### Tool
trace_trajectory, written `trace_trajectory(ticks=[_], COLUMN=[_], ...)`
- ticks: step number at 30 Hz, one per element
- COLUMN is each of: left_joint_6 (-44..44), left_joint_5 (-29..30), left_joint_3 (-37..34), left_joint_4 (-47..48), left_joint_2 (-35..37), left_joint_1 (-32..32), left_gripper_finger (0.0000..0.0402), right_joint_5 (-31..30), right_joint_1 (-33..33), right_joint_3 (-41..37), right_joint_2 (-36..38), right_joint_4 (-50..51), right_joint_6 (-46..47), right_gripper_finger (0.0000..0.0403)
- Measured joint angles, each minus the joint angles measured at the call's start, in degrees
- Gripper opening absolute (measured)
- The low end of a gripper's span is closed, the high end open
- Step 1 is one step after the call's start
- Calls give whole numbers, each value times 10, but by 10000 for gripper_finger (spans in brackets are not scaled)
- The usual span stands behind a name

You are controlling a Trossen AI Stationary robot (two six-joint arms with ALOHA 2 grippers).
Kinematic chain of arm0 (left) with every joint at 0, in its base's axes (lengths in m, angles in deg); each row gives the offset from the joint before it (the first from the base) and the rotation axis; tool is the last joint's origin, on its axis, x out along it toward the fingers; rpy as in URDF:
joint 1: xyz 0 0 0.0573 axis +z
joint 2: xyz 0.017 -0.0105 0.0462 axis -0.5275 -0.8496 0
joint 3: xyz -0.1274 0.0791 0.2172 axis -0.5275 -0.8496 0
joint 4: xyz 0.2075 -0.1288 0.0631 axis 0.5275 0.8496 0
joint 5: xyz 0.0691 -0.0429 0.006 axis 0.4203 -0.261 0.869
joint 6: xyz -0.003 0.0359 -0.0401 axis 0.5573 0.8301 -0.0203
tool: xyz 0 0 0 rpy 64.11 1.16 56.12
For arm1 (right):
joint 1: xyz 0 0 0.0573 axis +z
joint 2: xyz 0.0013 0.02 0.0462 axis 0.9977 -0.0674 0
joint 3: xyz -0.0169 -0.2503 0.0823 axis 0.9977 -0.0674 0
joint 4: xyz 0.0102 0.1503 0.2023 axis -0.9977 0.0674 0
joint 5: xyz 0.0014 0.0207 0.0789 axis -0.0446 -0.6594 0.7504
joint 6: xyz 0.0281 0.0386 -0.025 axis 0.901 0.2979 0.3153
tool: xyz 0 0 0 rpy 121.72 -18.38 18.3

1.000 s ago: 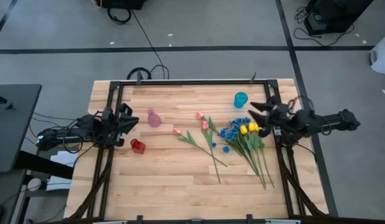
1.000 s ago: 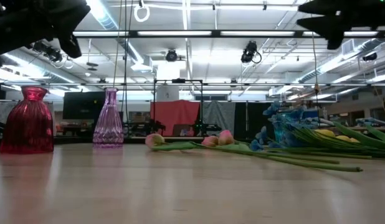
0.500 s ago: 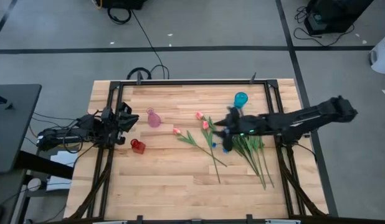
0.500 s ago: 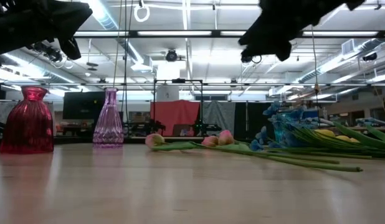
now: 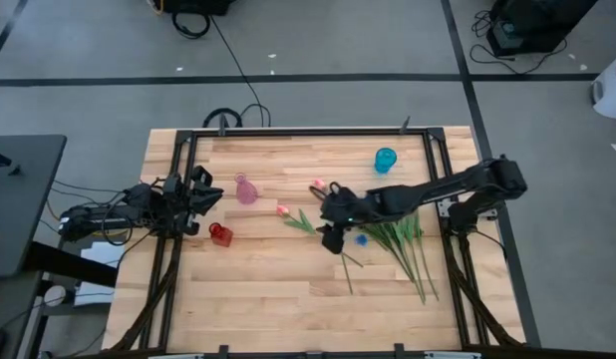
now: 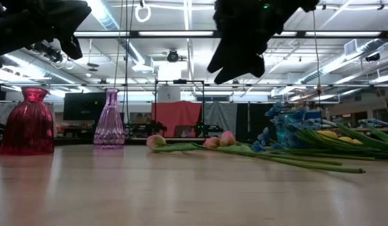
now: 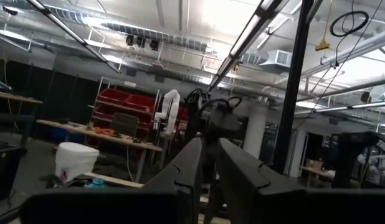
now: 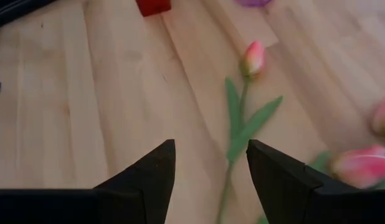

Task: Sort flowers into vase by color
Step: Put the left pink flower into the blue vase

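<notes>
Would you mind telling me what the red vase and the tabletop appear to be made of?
The red vase looks like tinted glass: translucent, ribbed, glossy, with light glowing through it. The tabletop appears to be pale wood planks with a smooth, slightly reflective finish; grain and plank seams show.

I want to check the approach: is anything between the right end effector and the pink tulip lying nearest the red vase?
Nothing visible. The right end effector hangs open above the table with that pink tulip just ahead; only bare tabletop and the tulip's own stem lie between. Other pink tulips lie off to the side.
</notes>
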Motion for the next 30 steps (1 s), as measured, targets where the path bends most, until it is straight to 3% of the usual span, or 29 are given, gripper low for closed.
trace_trajectory(ticks=[5,10,19,26,30], left_joint_6=[7,14,-7,-6,-6], left_joint_5=[0,0,0,1,2], left_joint_3=[0,0,0,0,0], left_joint_4=[2,8,67,73,76], left_joint_2=[0,0,0,0,0], left_joint_1=[0,0,0,0,0], left_gripper_finger=[56,56,56,56,56], right_joint_5=[5,23,45,21,16], right_joint_1=[0,3,-9,-8,-13], right_joint_3=[52,115,218,246,247], right_joint_2=[-56,-111,-210,-261,-269], right_joint_4=[17,94,177,202,228], right_joint_6=[26,24,-19,-60,-54], right_gripper_finger=[211,211,211,208,186])
